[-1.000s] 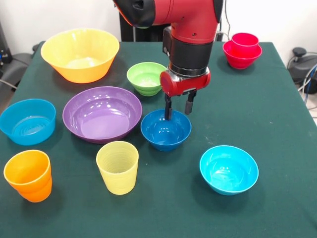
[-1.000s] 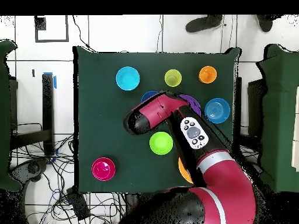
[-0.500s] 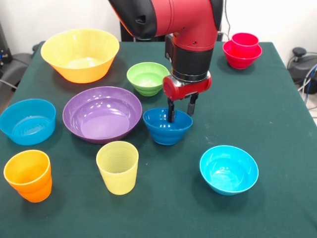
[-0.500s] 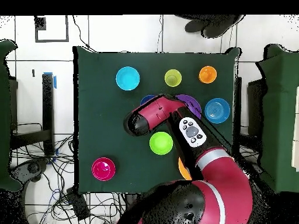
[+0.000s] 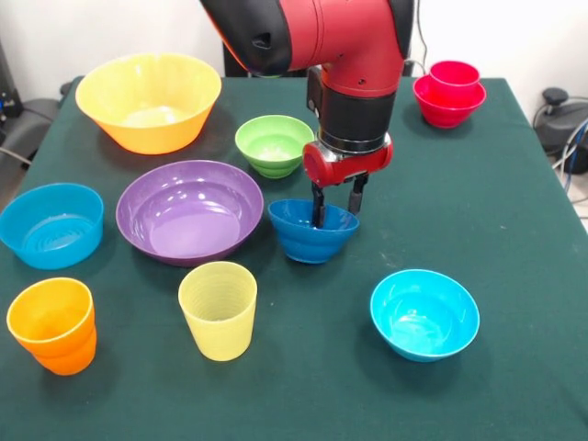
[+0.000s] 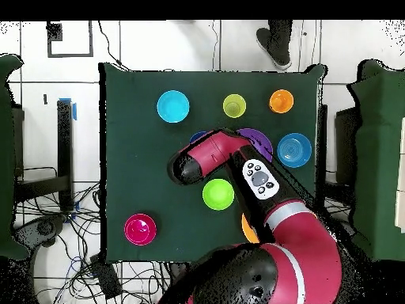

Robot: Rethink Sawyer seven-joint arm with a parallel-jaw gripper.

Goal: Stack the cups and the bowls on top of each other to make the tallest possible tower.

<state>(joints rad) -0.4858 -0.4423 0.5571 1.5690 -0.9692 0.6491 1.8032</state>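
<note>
In the front view, the light blue straight-sided bowl [image 5: 50, 224] sits at the left edge of the green table [image 5: 514, 211], with the orange cup [image 5: 52, 324] below it in the lower left corner. The large yellow-orange bowl [image 5: 148, 100] stands in the upper left. Right of the light blue bowl lies the wide purple bowl [image 5: 189, 210], and below that the pale yellow ribbed cup [image 5: 218, 310] stands upright. The lime green bowl [image 5: 273, 144] sits above centre, just beside the arm [image 5: 354, 64].

At the centre, the tool [image 5: 335, 206] comes down from above and openly straddles the far rim of the dark blue bowl [image 5: 311, 233], one finger inside the bowl and the other outside it. The bowl sits slightly tilted, close to the purple bowl's right edge; whether it touches the table cannot be told.

The cyan bowl [image 5: 424, 313] rests in the lower right. In the upper right corner stands the tower [image 5: 449, 92], a red cup nested in a red bowl.

In the overhead view, a person's shoe [image 6: 277, 43] shows at the top edge, beyond the table.
</note>
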